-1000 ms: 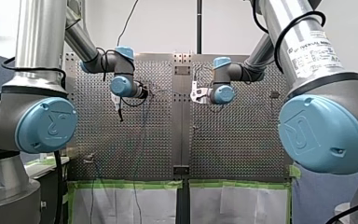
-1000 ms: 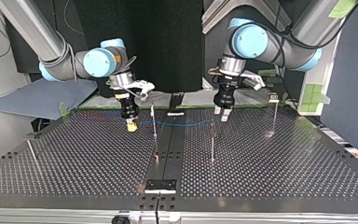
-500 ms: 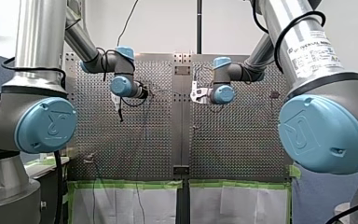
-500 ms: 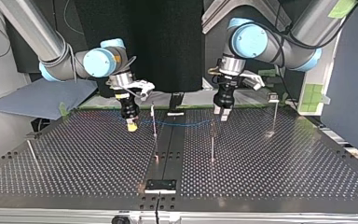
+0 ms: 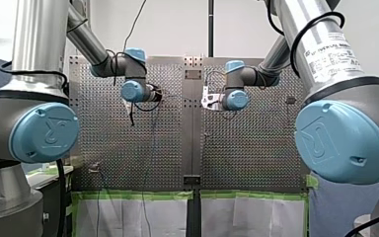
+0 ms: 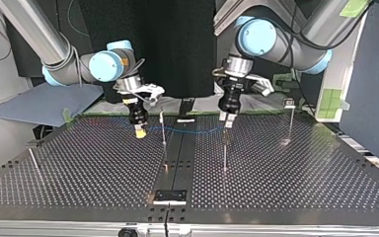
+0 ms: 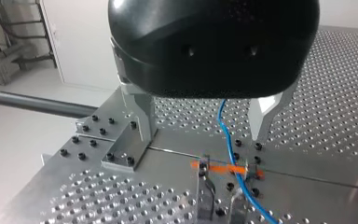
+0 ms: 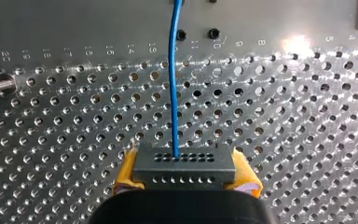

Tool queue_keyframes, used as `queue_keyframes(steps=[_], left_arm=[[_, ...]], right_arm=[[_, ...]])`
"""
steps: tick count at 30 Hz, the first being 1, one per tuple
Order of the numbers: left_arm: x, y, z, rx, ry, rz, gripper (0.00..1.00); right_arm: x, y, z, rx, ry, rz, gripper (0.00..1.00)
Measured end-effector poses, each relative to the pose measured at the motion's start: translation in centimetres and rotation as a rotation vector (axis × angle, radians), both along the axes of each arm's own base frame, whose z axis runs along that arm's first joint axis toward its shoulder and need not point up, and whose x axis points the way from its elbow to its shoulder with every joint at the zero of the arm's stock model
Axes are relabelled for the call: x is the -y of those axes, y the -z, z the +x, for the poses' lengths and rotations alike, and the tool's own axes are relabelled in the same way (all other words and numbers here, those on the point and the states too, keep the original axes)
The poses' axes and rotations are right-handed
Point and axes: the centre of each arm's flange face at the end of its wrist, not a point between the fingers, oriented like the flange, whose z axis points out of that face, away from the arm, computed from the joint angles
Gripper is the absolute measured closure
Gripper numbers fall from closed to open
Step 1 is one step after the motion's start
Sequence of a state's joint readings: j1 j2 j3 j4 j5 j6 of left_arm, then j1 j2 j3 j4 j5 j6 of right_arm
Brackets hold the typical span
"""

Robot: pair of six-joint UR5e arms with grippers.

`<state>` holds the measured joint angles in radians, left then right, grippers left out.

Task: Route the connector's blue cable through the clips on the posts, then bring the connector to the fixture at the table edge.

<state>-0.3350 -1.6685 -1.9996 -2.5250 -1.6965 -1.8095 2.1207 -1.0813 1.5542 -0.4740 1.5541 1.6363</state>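
Pinching stiff, light connector (image 8: pixel 185 169) by its body in right gripper (image 8: pixel 185 175); loosely straddling floppy cable (image 8: pixel 173 84) with wide-open left gripper (image 7: pixel 200 134).

Top view: my right gripper (image 6: pixel 139 132) stands at left, gripping the connector (image 8: pixel 184 165). My left gripper (image 6: pixel 228 123) stands at right. The cable (image 6: pixel 192 131) runs between them, crossing a post (image 6: pixel 163 129). A second post (image 6: pixel 224 155) rises directly below my left gripper. The fixture (image 6: pixel 170 196) lies at the near edge, centre.
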Motion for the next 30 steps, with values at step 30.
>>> queue_keyframes(steps=[30], left_arm=[[10.6, 0.8, -0.4, -0.019, -0.025, 0.141, 0.0]], right_arm=[[0.1, 0.3, -0.5, -0.021, 0.001, 0.021, 0.98]])
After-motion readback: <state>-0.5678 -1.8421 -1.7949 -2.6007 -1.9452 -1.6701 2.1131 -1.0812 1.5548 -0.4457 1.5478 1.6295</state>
